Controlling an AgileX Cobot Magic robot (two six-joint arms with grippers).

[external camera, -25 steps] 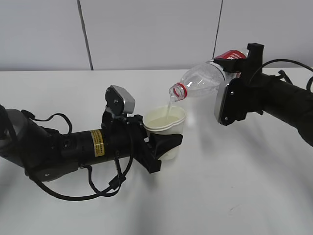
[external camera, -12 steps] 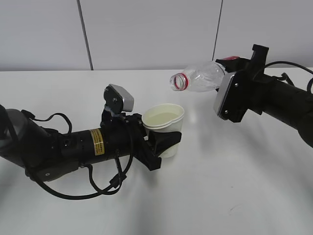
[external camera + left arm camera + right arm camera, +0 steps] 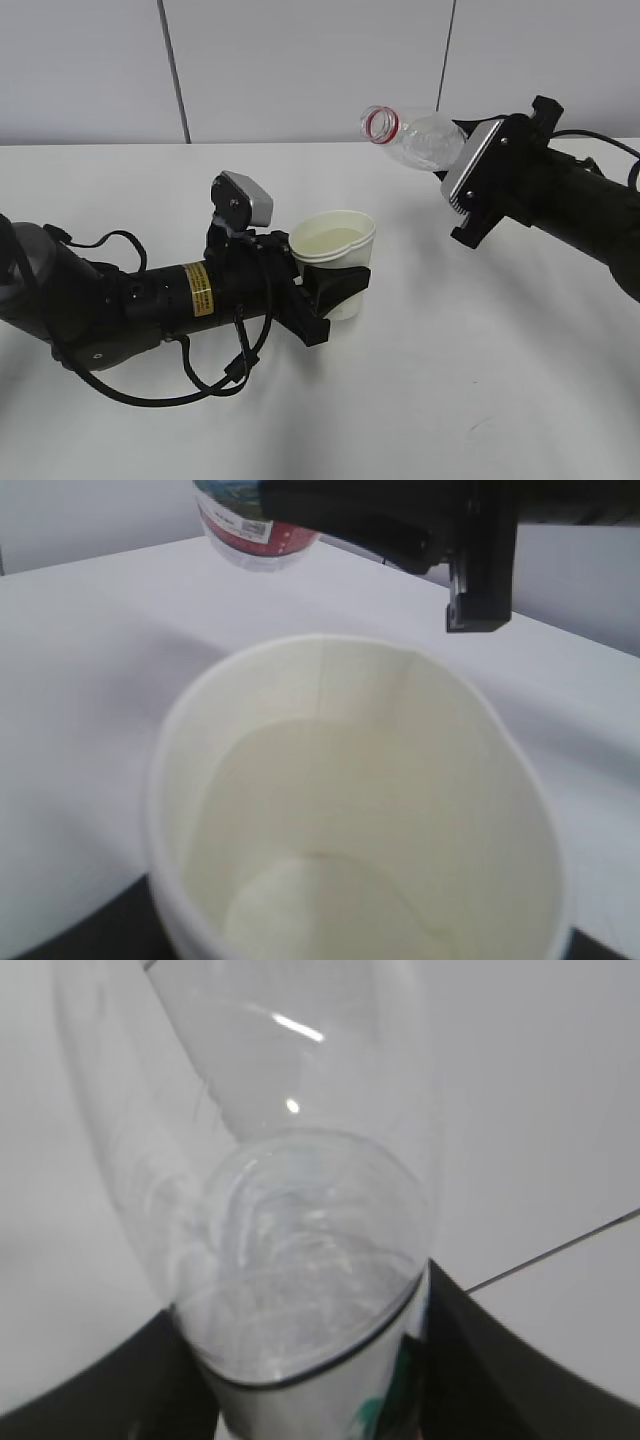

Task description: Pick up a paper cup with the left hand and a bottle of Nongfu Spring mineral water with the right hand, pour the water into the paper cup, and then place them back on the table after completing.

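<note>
Jaws: both pairs are clamped on something; the left hand [image 3: 335, 288] grips the paper cup, the right hand [image 3: 455, 165] grips the bottle.
Left hand: black arm with a yellow sticker lying low across the table [image 3: 480, 380], its black fingers [image 3: 345, 283] pressed around the lower wall of the cup.
Paper cup [image 3: 335, 255]: upright, pale, held just left of the middle of the table; whether its base touches the tabletop I cannot tell.
Water [image 3: 330, 820]: clear liquid sitting in the cup, its surface partway up the inner wall in the left wrist view.
Right hand: black arm with a silver-grey block, raised above the table on the right side.
Bottle [image 3: 415, 138]: clear plastic, uncapped, tilted with its red-ringed mouth pointing up and to the left, up and to the right of the cup and apart from it; no stream leaves the mouth.
Bottle from the right wrist [image 3: 300, 1260]: see-through body between the dark jaws, a strip of label at the bottom edge.
Label [image 3: 255, 535]: red band seen above the cup from the left wrist.
</note>
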